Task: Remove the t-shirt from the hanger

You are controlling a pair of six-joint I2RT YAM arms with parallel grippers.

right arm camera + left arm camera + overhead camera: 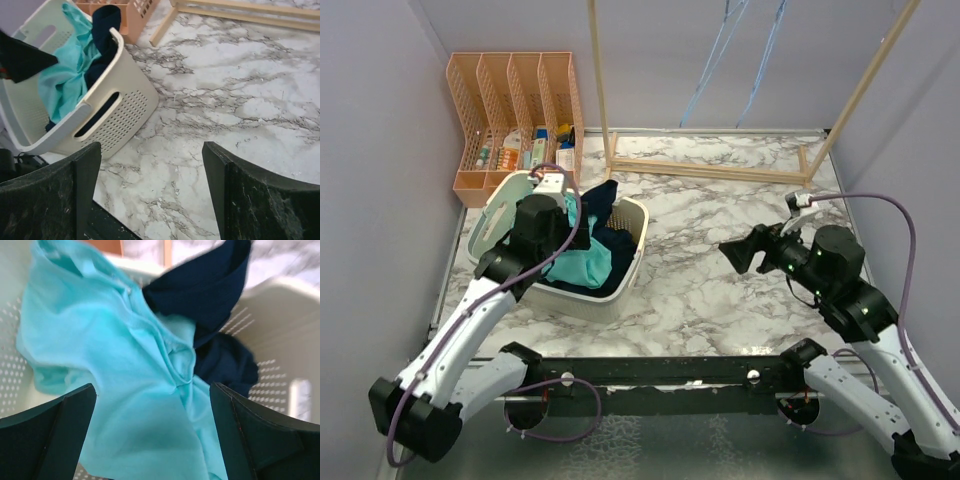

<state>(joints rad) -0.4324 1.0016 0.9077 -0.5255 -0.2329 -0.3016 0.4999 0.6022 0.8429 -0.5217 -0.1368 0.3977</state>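
A teal t-shirt (582,265) lies crumpled in a white perforated laundry basket (632,222) with a navy garment (605,212) beside it. Two blue hangers show in the top view. My left gripper (552,225) hangs over the basket, open, its jaws apart just above the teal t-shirt (115,350) and holding nothing. The navy garment (210,285) lies to the shirt's right. My right gripper (732,252) is open and empty above the marble table, to the right of the basket (125,100). The teal shirt (65,75) also shows in the right wrist view.
A wooden rack (710,168) stands at the back of the table, with two poles rising from it. An orange file organiser (510,100) with small items sits at the back left, behind the basket. Purple walls close in both sides.
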